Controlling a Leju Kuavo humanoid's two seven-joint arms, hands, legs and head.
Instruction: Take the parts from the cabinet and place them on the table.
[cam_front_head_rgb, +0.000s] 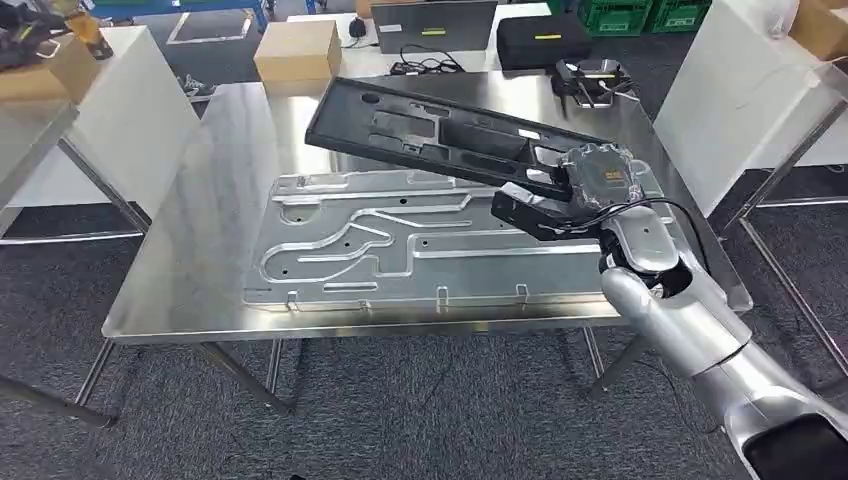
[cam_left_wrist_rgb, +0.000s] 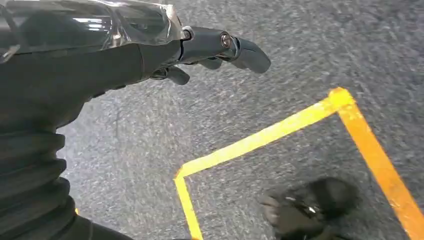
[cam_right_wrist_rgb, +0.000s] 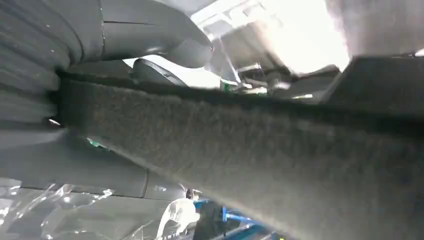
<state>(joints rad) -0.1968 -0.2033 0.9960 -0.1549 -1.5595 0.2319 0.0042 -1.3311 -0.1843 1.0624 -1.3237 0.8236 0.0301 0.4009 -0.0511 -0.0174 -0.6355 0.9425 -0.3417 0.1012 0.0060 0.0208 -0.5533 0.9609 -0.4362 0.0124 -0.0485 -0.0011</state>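
Leftmost, the left robot hand hangs released over grey floor; a silver plate lies on the counter; the right robot hand grasps a black tray, tilted above the plate.

One steel table carries one silver metal panel, with one black plastic part held above it; one cardboard box and one black case sit behind the table.

A shiny steel table carries a flat silver grooved panel lying across its middle
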